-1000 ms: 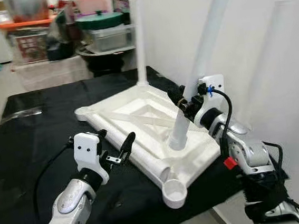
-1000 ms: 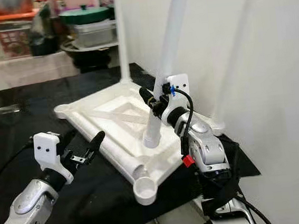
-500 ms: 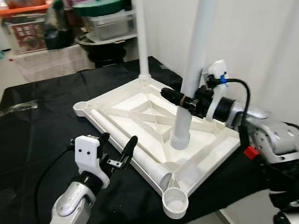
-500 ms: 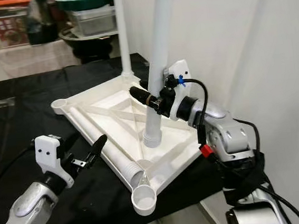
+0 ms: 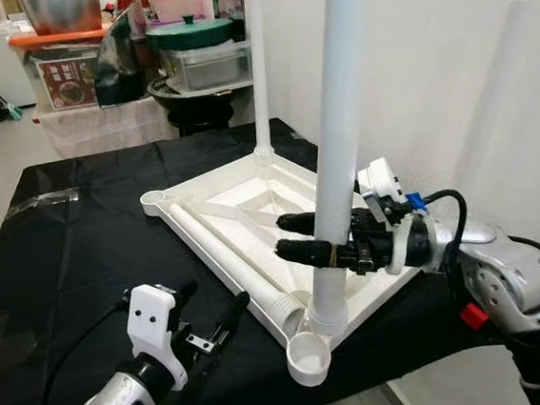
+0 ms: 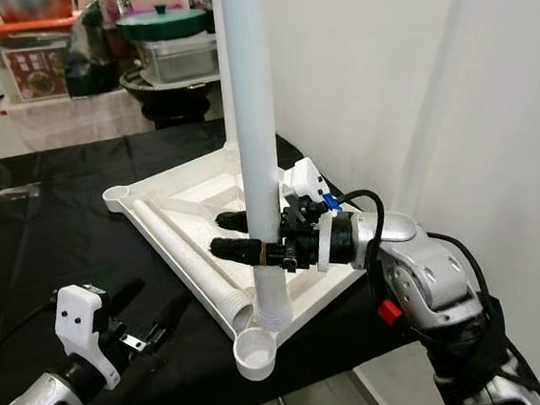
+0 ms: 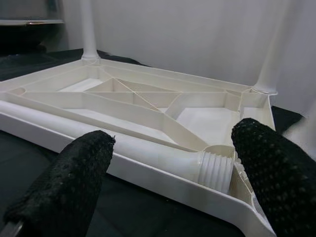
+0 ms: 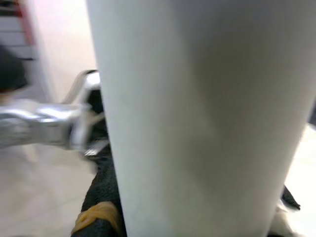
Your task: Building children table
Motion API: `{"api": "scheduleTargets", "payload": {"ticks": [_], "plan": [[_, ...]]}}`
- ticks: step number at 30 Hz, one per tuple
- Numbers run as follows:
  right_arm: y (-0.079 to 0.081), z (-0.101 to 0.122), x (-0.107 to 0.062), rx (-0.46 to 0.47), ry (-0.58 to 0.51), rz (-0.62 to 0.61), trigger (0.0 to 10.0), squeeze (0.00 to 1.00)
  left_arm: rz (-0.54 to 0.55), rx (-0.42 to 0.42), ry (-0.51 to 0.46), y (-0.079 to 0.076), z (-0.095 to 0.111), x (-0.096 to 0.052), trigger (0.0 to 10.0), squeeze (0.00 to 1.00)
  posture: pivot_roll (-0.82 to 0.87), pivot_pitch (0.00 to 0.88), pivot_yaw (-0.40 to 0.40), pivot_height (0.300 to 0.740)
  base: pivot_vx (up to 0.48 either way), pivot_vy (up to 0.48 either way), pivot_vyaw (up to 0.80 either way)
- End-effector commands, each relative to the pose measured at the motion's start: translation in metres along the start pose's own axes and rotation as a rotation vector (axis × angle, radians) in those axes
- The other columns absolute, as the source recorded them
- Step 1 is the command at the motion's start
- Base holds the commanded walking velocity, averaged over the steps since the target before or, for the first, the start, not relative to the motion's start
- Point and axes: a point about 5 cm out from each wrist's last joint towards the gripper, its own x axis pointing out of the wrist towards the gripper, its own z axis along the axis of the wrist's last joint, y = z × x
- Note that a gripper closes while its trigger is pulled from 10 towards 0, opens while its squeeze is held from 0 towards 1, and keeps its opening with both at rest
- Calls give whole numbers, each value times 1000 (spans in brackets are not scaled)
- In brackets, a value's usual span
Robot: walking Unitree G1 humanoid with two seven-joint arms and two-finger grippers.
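Right gripper (image 5: 297, 236) pinching an upright white leg (image 5: 334, 148) just above the upturned tabletop's (image 5: 251, 200) near corner socket (image 5: 312, 356); left gripper (image 5: 214, 321) spread, hovering over the black desk (image 5: 82, 240).

No text, label, brand, number or sign can be read. The box (image 5: 65, 80) on the shelf in the background carries a printed picture and some marks, but they are too small and blurred to make out.
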Motion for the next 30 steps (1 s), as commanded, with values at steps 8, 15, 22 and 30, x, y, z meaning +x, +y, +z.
{"api": "scheduleTargets", "payload": {"ticks": [8, 15, 22, 30], "plan": [[14, -7, 16, 50, -49, 105, 10000, 0, -50, -17, 31, -4, -2, -3, 10000, 0, 102, 0, -39, 740, 0, 0, 0], [13, -12, 20, 43, -49, 91, 10000, 0, -58, -24, 50, -6, -5, -6, 10000, 0, 112, 0, -44, 740, 0, 0, 0], [12, -19, 25, 35, -37, 74, 10000, 0, -50, -20, 170, -2, -24, -25, 10000, 0, 123, 0, -43, 740, 0, 0, 0], [11, -22, 26, 30, -37, 61, 10000, 0, -19, -27, 215, 3, -32, -37, 10000, 0, 129, 0, -44, 740, 0, 0, 0]]}}
